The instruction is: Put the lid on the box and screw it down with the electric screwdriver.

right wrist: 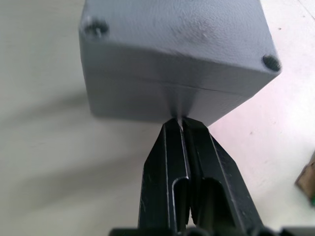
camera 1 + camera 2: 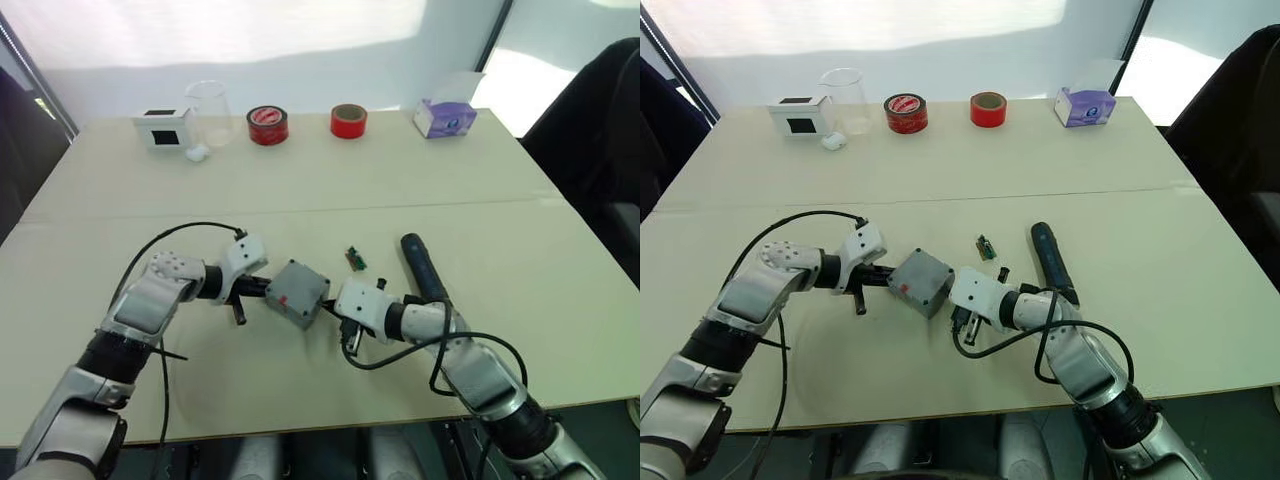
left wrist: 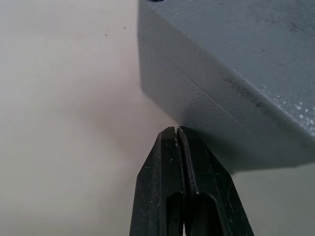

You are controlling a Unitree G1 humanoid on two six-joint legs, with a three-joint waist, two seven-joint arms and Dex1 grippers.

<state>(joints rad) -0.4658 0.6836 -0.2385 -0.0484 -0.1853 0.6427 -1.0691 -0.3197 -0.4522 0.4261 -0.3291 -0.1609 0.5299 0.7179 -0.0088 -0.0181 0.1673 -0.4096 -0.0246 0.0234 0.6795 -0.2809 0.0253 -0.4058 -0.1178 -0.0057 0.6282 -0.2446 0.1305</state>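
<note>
Here, lid [image 1: 182, 34] seemingly seated on box [image 2: 296, 295], both grippers' fingers [image 3: 178, 162] pressed together, tips against box sides

Counting now: two red tape rolls [image 2: 267, 125] [image 2: 348, 121] up top, one white box [image 2: 164, 128], one clear cup [image 2: 207, 112], one purple tissue box [image 2: 446, 118], one grey box [image 2: 297, 293], one electric screwdriver [image 2: 424, 268], one small green board [image 2: 355, 258].

no legible txt, labels or nos. anywhere
</note>
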